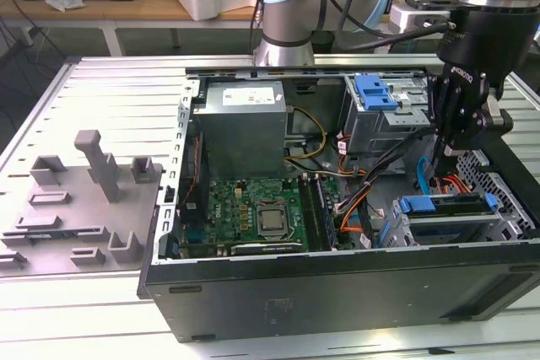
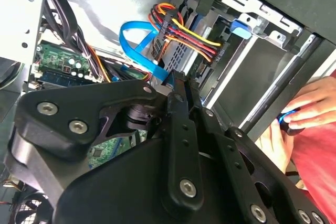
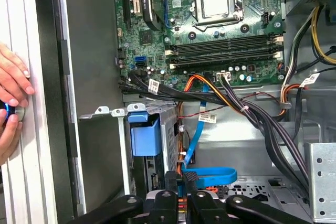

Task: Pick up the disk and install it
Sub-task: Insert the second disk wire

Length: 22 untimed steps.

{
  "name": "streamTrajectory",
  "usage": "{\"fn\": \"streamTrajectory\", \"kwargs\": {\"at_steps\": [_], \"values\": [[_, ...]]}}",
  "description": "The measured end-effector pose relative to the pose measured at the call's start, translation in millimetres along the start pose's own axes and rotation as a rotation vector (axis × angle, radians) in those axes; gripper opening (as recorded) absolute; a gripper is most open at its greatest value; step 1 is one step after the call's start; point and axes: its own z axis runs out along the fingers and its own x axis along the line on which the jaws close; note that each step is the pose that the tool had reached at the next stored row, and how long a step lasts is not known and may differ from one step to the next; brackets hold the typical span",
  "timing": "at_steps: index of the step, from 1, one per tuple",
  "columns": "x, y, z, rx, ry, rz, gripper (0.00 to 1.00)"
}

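Note:
The disk (image 1: 451, 212), a flat silver drive with a blue carrier rail, lies in the lower drive cage at the exterior view's right, inside the open computer case (image 1: 337, 292). In the first wrist view its blue rail end (image 3: 144, 137) shows in the cage mouth. My black gripper (image 1: 439, 166) hangs just above the cage, its fingers nearly closed. A flat blue data cable (image 2: 139, 43) ends right at my gripper (image 2: 176, 85) in the second wrist view; I cannot tell whether it is pinched. The same cable (image 3: 210, 174) loops beside my gripper (image 3: 181, 179).
A blue latch (image 1: 375, 90) tops the upper metal bay. The motherboard (image 1: 253, 212), the power supply (image 1: 245, 124) and bundles of wires (image 3: 252, 114) crowd the case. A person's hands (image 3: 10, 103) hold a small object beyond the case. A grey fixture plate (image 1: 76, 208) lies at the exterior view's left.

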Motion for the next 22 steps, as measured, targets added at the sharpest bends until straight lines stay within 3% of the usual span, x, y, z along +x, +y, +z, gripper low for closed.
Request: {"fn": "streamTrajectory", "kwargs": {"at_steps": [3, 13, 15, 16, 22], "values": [[2.5, -0.2, 0.3, -0.0008, -0.0112, 0.0, 0.16], [20.1, -6.4, 4.5, -0.0015, -0.0202, 0.0, 0.16], [22.3, -7.0, 5.0, -0.0017, -0.0237, 0.001, 0.16], [23.2, -7.1, 5.2, -0.0021, -0.0289, 0.001, 0.16], [23.2, -7.2, 5.3, -0.0021, -0.0295, 0.0, 0.16]]}}
